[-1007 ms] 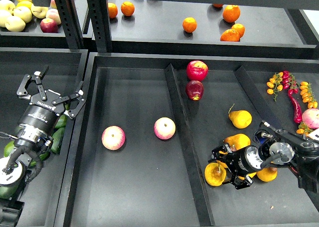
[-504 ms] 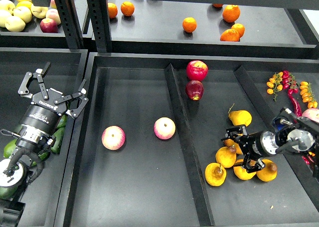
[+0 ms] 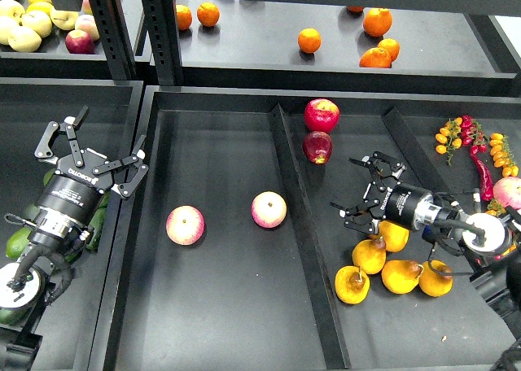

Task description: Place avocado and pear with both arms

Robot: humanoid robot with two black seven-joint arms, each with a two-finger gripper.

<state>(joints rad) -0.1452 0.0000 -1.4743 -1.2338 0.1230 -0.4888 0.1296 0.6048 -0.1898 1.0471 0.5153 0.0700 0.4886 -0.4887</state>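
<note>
Left gripper (image 3: 96,151): fingers spread wide, nothing between them. It hangs over the left bin near that bin's right wall, above the green fruit; likely poised to drop onto an avocado.

Avocado (image 3: 96,221): only a dark green sliver shows, beside the left arm's wrist and largely hidden by it. Smooth skin, elongated. A brighter green avocado (image 3: 18,242) lies toward the left edge.

Right gripper (image 3: 365,194): fingers splayed, gripping nothing. It points toward the divider (image 3: 295,216), over the right compartment, just above the pear cluster.

Pear (image 3: 393,235): yellow-orange and squat, partly under the right gripper's body, touching or nearly touching it; stem side hidden. 4 more pears sit toward the front edge: 1 (image 3: 352,285) with a dark blotch on top, 1 (image 3: 402,277), 1 (image 3: 435,278), 1.

Middle compartment: 2 pink-yellow apples (image 3: 186,224) (image 3: 269,209), well apart from both grippers. Open floor around them; my guess is this is the placing spot.

Back of right compartment: 2 red apples (image 3: 321,115), untouched.

Progress, judged: neither fruit grasped yet.
</note>
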